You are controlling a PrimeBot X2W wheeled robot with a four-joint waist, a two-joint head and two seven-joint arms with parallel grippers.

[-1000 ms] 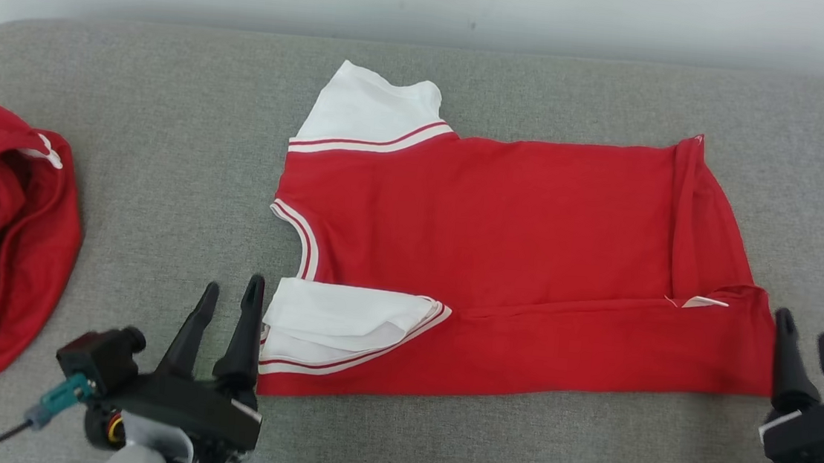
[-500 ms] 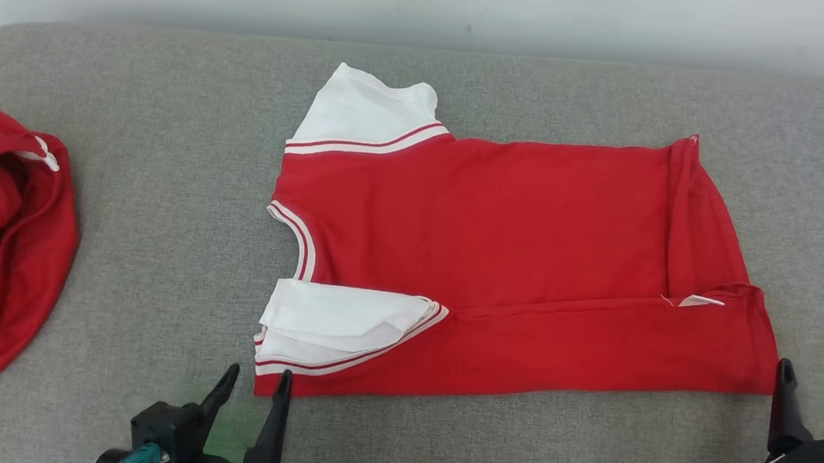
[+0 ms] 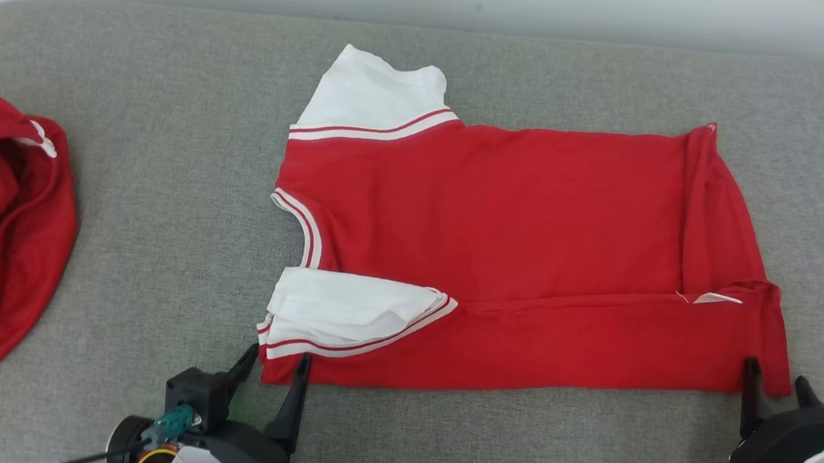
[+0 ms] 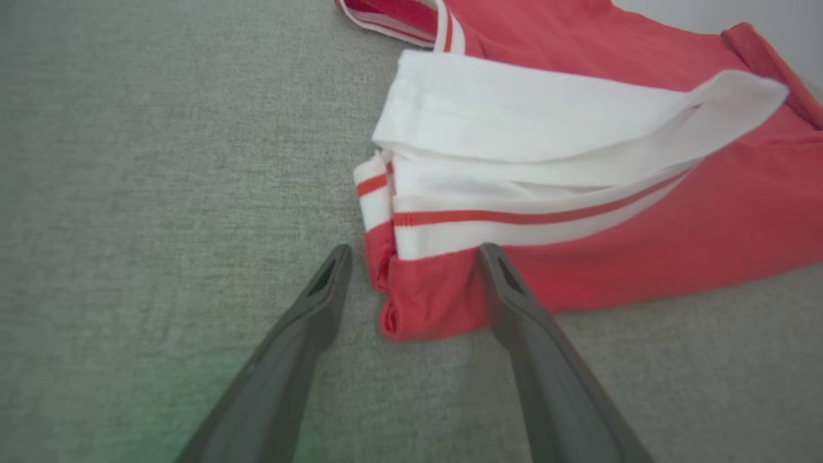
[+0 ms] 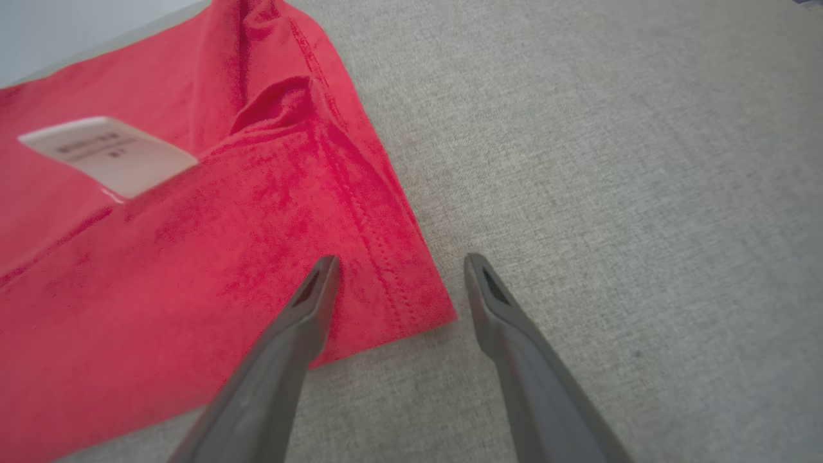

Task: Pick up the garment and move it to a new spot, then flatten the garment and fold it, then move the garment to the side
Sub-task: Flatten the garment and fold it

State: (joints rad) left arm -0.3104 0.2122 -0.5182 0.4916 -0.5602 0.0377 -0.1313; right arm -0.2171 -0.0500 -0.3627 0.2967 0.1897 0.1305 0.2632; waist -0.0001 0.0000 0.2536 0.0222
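A crumpled red heap (image 3: pixel 2 225) lies well to the left of the garment (image 3: pixel 503 217), which is spread flat on the grey cushion (image 3: pixel 171 91), neck end leftward, its near long edge and near white sleeve (image 3: pixel 345 308) turned in over the body. At the garment's near left corner the left gripper (image 4: pixel 415 249) stands with jaws spread, a finger on either side of the red fold below the sleeve cuff, likely placed to pinch it. At the garment's near right corner the right gripper (image 5: pixel 400 258) is likewise spread and empty, straddling the hem corner right of the white label (image 5: pixel 106 154); the pair seem set to lift this folded edge together
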